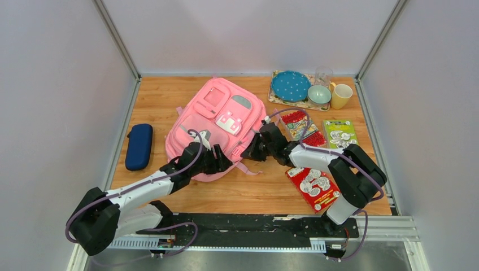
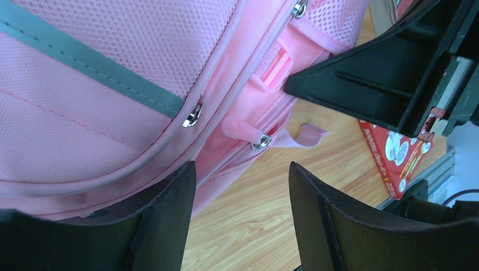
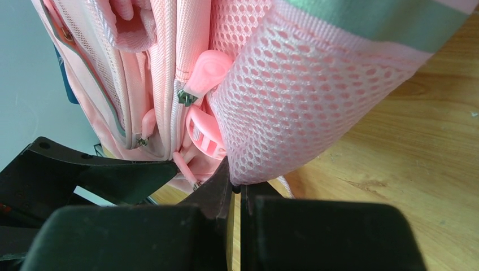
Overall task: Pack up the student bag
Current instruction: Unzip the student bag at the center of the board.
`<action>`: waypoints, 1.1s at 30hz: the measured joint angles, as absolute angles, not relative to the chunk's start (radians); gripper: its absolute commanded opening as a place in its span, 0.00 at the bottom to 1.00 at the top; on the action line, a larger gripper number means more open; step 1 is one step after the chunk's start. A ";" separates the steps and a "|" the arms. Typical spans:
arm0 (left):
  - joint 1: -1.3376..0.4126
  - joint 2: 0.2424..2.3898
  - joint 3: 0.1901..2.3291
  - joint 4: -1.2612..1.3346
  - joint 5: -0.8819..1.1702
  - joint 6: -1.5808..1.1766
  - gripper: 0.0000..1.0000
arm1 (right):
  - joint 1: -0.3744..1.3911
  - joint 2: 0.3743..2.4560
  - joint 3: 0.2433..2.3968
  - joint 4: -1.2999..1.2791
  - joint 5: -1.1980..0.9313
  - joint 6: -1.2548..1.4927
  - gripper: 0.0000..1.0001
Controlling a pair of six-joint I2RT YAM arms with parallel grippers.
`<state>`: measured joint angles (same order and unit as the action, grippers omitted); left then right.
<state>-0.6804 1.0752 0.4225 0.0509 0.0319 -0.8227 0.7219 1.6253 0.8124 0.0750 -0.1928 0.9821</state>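
The pink student bag (image 1: 217,124) lies flat in the middle of the table, front pockets up. My left gripper (image 1: 223,161) is open at the bag's near edge. In the left wrist view the gripper (image 2: 242,183) holds nothing, and its fingers straddle the bag's edge below two silver zipper pulls (image 2: 261,142). My right gripper (image 1: 252,151) is at the bag's near right side. In the right wrist view the gripper (image 3: 236,189) is shut on the lower edge of the bag's pink mesh side pocket (image 3: 294,107). A pink zipper tab (image 3: 203,76) shows beside the mesh.
A navy zip case (image 1: 139,146) lies left of the bag. Right of it lie a red card pack (image 1: 312,187), a green pack (image 1: 339,134) and another red pack (image 1: 299,125). At the back right a tray holds a blue plate (image 1: 290,86), with a bowl (image 1: 319,94), a yellow mug (image 1: 340,96) and a glass (image 1: 323,76) alongside.
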 measured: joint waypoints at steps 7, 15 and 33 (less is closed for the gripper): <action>-0.680 1.133 0.417 0.162 0.037 -0.894 0.57 | 0.739 1.618 0.812 0.075 -0.185 0.982 0.00; -0.680 1.184 0.378 0.278 0.044 -0.969 0.57 | 0.757 1.607 0.806 0.075 -0.180 0.987 0.00; -0.680 1.302 0.381 0.366 0.097 -1.008 0.36 | 0.759 1.572 0.771 0.061 -0.168 0.958 0.00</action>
